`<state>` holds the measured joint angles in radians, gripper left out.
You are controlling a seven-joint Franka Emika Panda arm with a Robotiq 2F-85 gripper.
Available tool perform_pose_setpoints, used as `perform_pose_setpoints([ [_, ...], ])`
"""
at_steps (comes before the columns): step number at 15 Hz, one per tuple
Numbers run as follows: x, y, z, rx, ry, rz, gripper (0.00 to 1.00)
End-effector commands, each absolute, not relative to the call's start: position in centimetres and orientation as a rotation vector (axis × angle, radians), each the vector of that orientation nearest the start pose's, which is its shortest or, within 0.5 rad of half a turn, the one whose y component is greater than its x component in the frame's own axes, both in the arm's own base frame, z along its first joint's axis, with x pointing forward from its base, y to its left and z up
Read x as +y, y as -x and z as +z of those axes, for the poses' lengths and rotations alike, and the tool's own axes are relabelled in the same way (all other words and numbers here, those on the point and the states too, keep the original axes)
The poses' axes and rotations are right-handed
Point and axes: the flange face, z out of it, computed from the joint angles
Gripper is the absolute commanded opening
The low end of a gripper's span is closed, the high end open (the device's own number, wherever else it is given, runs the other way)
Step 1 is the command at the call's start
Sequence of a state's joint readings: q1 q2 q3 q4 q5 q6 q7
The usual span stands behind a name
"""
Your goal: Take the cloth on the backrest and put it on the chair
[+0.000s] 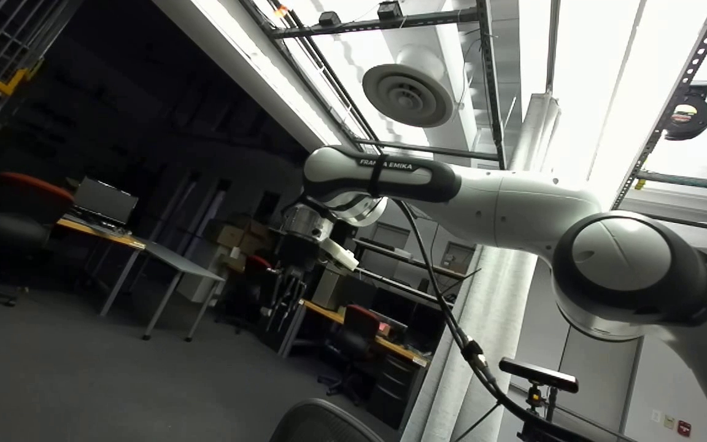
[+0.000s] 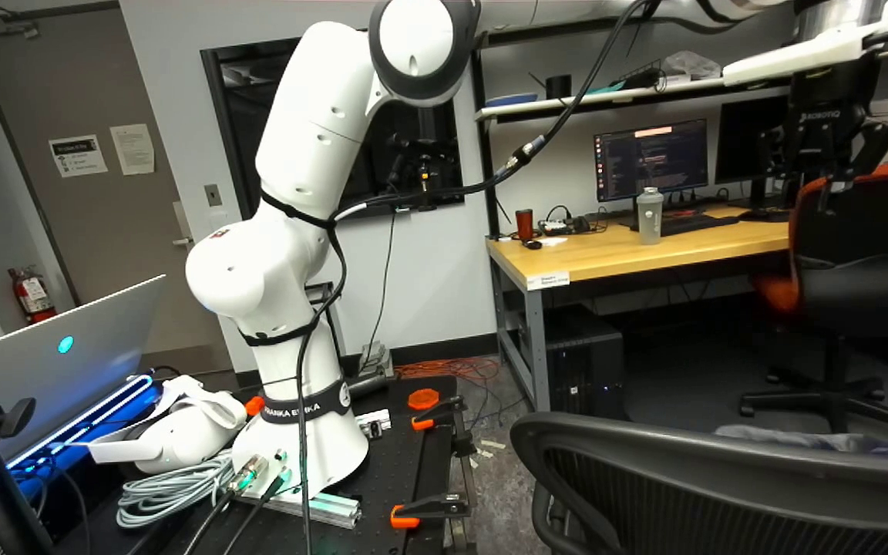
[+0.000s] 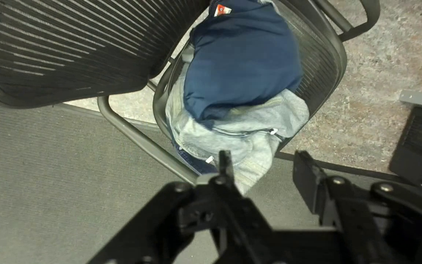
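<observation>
Gripper [image 3: 264, 161] nearest, creased navy cloth [image 3: 242, 66] seems bundled.

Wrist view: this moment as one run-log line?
gripper: open, holding nothing | navy cloth: on chair seat, against gray fabric | placement: looks done

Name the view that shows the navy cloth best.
The wrist view: there the navy cloth lies broad and well lit on the chair seat. In an exterior view, a strip of fabric shows beyond the backrest, too little to identify. Where an exterior view catches only the chair's top edge, no cloth shows.
</observation>
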<state>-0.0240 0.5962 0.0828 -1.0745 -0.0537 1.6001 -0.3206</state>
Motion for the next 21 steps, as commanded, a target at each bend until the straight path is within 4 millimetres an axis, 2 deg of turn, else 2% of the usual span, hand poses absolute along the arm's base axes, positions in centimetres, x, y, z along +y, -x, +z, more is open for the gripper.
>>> perform_pose_setpoints([
  [1, -0.6, -69.5, 49.7, -0.568, 3.080, 0.155, 0.80],
  [4, -2.9, -68.1, 51.0, -0.505, 3.083, 0.118, 0.99],
  [11, -6.4, -61.6, 51.5, -0.481, 3.041, 0.081, 1.00],
  [14, -6.7, -58.2, 51.3, -0.486, 2.987, 0.070, 1.00],
  [17, -6.9, -55.8, 51.1, -0.498, 2.956, 0.055, 1.00],
  [18, -6.9, -58.3, 51.1, -0.473, 2.987, 0.108, 1.00],
  [21, -7.1, -57.8, 51.1, -0.469, 2.987, 0.109, 1.00],
])
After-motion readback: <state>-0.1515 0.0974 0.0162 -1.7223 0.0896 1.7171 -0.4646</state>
